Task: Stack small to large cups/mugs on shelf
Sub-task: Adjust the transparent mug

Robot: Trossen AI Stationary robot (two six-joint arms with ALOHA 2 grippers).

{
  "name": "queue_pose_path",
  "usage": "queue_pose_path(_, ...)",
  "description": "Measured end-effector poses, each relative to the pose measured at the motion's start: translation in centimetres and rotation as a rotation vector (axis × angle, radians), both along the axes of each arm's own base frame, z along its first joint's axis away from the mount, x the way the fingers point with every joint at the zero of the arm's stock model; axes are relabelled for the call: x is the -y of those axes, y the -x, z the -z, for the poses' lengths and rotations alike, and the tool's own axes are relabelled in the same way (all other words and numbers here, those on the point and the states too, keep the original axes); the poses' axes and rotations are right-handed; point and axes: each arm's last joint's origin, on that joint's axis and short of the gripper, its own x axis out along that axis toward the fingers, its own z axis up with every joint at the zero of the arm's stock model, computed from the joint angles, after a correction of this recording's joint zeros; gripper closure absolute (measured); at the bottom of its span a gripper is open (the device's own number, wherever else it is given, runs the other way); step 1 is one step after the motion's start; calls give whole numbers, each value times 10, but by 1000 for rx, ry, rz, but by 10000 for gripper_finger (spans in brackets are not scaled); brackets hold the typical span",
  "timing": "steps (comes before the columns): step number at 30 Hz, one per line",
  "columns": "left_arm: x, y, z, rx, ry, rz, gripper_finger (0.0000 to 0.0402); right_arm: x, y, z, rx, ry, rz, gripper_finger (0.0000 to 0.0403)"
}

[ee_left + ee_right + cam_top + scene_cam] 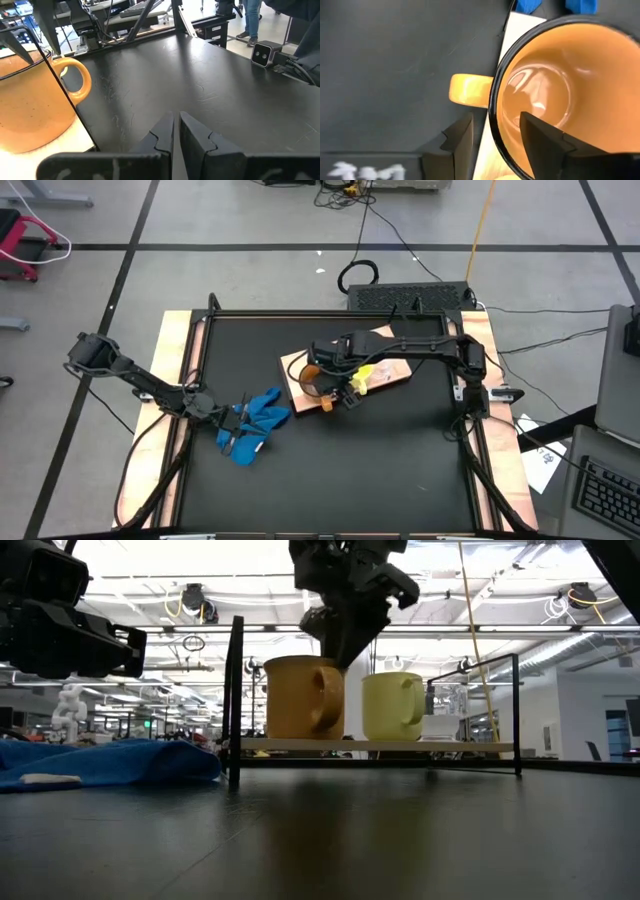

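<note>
Looks like the robot is at the release step with the big orange-brown mug [303,697]: it stands upright on the light-wood shelf [400,746], at the end nearest the blue cloth [258,423], and the right pincer [496,145] sits right over its rim, one finger outside by the handle and one dipping inside, spread apart and not actually clamping the wall. So probably just let go, or about to. The yellow mug [392,706] is on the shelf just beside the orange one, apart from it, and the small clear cup [441,726] sits on the yellow mug's far side. Next move probably needs a straight lift clear of that rim without nudging the handle, then a trip to the yellow mug. Material-wise, both mugs are glazed ceramic by the look, the orange one shiny inside with a dark rim and a loop handle; the shelf is a flat pale-grained board, the worktop [210,85] matte black and scuffed. The left pincer [232,432] waits at the cloth, fingers nearly shut on nothing.
</note>
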Motion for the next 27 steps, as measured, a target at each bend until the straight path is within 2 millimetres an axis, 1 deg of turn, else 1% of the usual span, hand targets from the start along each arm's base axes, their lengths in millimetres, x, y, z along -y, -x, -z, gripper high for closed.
queue_pose_path(5,0,0,0,0,0,0,371,3,13,-21,29,-4,38,234)
queue_pose_path(8,0,0,0,5,2,0,371,8,27,-39,35,-7,71,228)
queue_pose_path(11,0,0,0,5,2,1,371,13,38,-54,65,-9,107,228)
queue_pose_path(14,0,0,0,4,1,1,371,17,48,-63,89,-7,132,234)
queue_pose_path(17,0,0,0,4,2,1,371,21,63,-64,82,22,150,239)
queue_pose_path(20,0,0,0,4,3,1,371,26,82,-58,72,81,192,242)
queue_pose_path(27,0,0,-1,6,3,1,371,31,120,-44,162,113,245,243)
